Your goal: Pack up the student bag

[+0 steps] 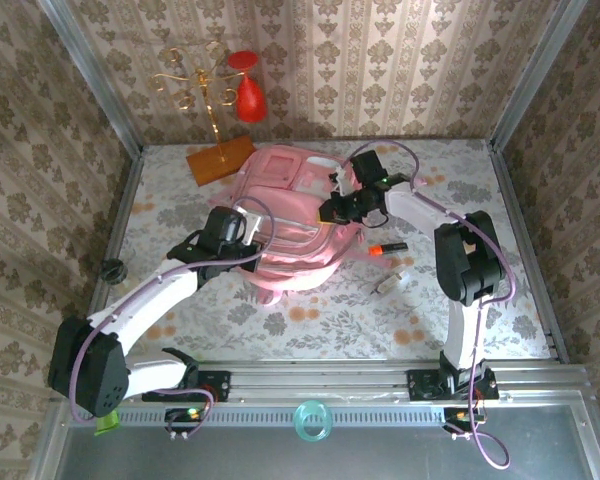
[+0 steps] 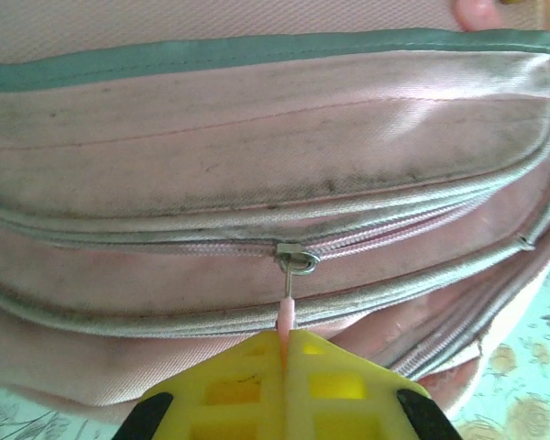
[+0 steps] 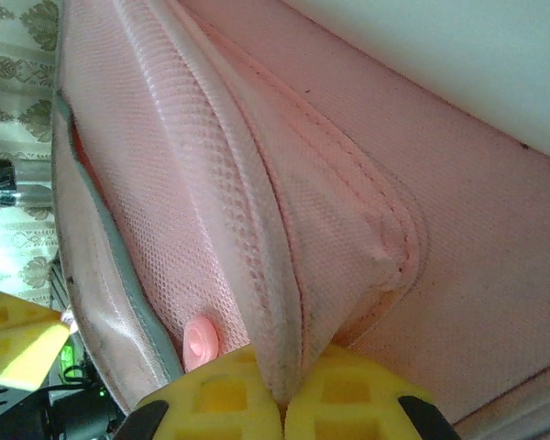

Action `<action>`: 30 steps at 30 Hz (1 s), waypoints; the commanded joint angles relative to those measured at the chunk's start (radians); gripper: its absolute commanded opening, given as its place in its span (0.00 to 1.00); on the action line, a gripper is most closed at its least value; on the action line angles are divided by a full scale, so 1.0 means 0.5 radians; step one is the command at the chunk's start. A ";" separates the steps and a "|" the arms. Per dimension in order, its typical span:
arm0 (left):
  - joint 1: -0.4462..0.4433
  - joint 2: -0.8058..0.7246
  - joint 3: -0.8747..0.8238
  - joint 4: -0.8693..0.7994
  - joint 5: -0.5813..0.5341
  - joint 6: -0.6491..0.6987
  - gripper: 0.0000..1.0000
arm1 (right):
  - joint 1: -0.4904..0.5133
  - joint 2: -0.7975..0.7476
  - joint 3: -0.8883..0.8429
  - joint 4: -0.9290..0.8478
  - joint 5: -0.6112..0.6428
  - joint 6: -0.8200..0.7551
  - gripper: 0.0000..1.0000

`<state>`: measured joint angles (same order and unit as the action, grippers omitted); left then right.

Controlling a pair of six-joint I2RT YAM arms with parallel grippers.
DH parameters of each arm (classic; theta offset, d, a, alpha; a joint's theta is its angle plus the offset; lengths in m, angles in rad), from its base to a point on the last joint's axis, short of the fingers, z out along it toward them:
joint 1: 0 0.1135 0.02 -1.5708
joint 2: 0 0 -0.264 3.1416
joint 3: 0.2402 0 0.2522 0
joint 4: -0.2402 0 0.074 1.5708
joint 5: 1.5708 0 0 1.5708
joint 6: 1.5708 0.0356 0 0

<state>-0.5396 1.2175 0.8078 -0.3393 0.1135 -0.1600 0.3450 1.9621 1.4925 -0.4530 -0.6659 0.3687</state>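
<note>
The student bag (image 1: 298, 215), a big soft pink backpack, lies mid-table. My left gripper (image 1: 242, 238) is at its near-left side. In the left wrist view its yellow fingers (image 2: 348, 385) are shut on the pink zipper pull (image 2: 287, 316), which hangs from the metal slider (image 2: 298, 258) of a front-pocket zipper. My right gripper (image 1: 340, 207) is at the bag's right side. Its yellow fingers (image 3: 225, 399) pinch a padded mesh fold of the bag (image 3: 289, 348), beside a round pink snap (image 3: 200, 341). The bag's inside is hidden.
A red-capped pen (image 1: 385, 247) and a small clear item (image 1: 390, 283) lie right of the bag. A brown board (image 1: 220, 160) and a gold stand with red pieces (image 1: 215, 85) sit behind it. A black knob (image 1: 112, 270) lies at the left wall.
</note>
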 commanded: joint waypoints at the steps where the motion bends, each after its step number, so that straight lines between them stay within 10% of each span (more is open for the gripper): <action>1: -0.042 -0.015 -0.012 -0.133 0.158 -0.004 0.00 | -0.092 -0.021 0.062 0.052 0.070 -0.026 0.15; 9: -0.092 0.037 -0.023 -0.074 0.155 -0.028 0.00 | -0.037 -0.284 -0.457 0.539 0.117 0.393 0.42; 16: -0.114 0.112 -0.082 0.028 0.141 -0.036 0.00 | 0.091 -0.324 -0.614 0.742 0.190 0.536 0.46; 30: -0.136 0.243 -0.146 0.145 0.120 -0.054 0.12 | 0.190 -0.258 -0.568 0.813 0.301 0.582 0.15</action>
<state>-0.5900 1.3148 0.7517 -0.2535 0.1474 -0.1715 0.4236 1.8328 1.1923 -0.0856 -0.5224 0.6548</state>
